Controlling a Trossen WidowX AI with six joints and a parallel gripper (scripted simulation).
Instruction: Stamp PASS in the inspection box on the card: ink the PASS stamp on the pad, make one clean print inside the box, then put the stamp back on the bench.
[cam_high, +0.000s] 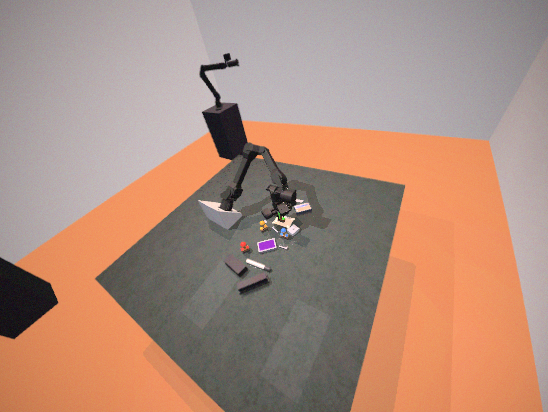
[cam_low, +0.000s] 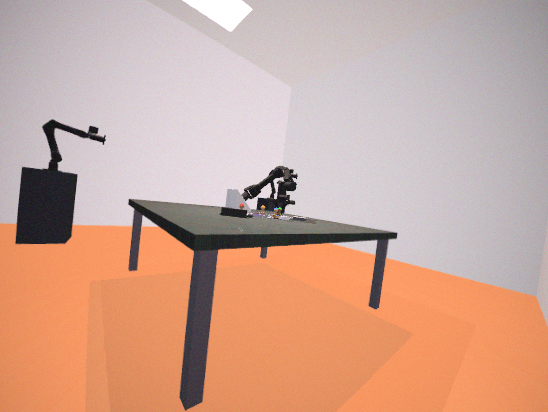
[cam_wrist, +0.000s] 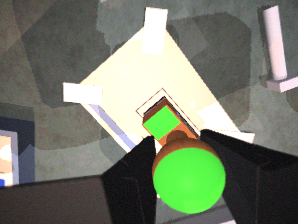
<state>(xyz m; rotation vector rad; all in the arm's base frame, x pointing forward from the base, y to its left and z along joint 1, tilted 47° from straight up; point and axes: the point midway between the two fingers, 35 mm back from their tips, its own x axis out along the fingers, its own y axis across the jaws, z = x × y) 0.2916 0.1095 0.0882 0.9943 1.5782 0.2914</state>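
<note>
My gripper (cam_wrist: 177, 140) is shut on the green-topped stamp (cam_wrist: 189, 179) (cam_high: 281, 218), which has a brown body and a green patch on its base block. The stamp is upright over the cream card (cam_wrist: 132, 65) (cam_high: 290, 223). Its base covers most of the outlined inspection box (cam_wrist: 162, 90); the box's upper corner shows beyond it. Whether the base touches the card, and any print beneath it, is hidden. White tabs lie on the card's corners. A purple pad-like rectangle with a white rim (cam_high: 267, 245) lies on the bench; I cannot tell if it is the ink pad.
An orange-topped figure (cam_high: 263, 226), a blue-topped one (cam_high: 284, 233) and a red-topped one (cam_high: 244, 246) stand near the card. A white box (cam_high: 293, 230), a white-rimmed tray (cam_high: 302, 207), a white rod (cam_wrist: 275, 45) and two dark blocks (cam_high: 235, 265) (cam_high: 253, 283) are also there. A grey-white panel (cam_high: 218, 215) stands by the arm's base.
</note>
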